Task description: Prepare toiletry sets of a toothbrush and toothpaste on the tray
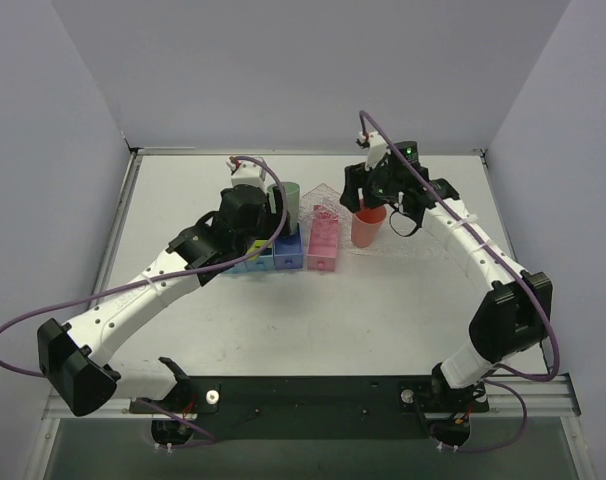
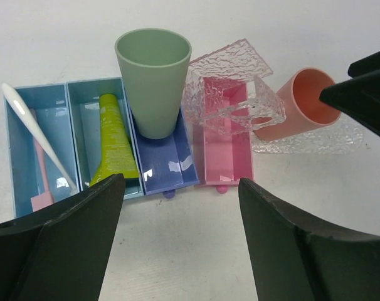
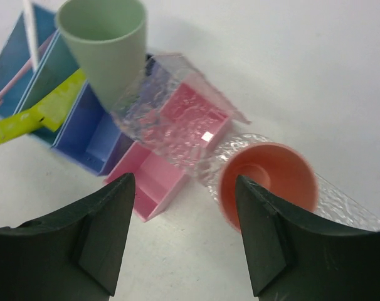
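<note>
Plain grey walls close in a matte white worktop (image 1: 383, 310), and from overhead much is masked: the left arm's wrist covers most of the row of blue bins (image 1: 283, 256), and the right arm hangs over the pink cup (image 1: 367, 226). The left hand (image 2: 180, 200) hovers above the bins with its dark fingers spread wide and nothing between them. The right hand (image 3: 184, 188) is likewise spread and empty, above the pink cup. The toothbrush (image 2: 39, 135), a thin glossy white stick, lies slanted across the leftmost bin with its far end up over the rim. Its near end meets the edge of the left finger in the wrist view, so the tip is hard to make out, and a pale pink strip (image 2: 38, 166) beneath it may or may not belong to it. The toothpaste (image 2: 113, 138), a soft lime-yellow tube widening to a flat crimp, lies in the next bin, its crimped end partly behind the same finger. A smooth, tapered green cup (image 2: 153, 75) stands upright in the third, darker blue bin. The tray (image 2: 328, 141), flat clear plastic with a rippled surface, lies on the worktop to the right of the pink box (image 2: 227, 153); the pink cup stands on it and hides its middle. A second clear rippled piece (image 2: 234, 88), box-like, leans tilted on the pink box.
</note>
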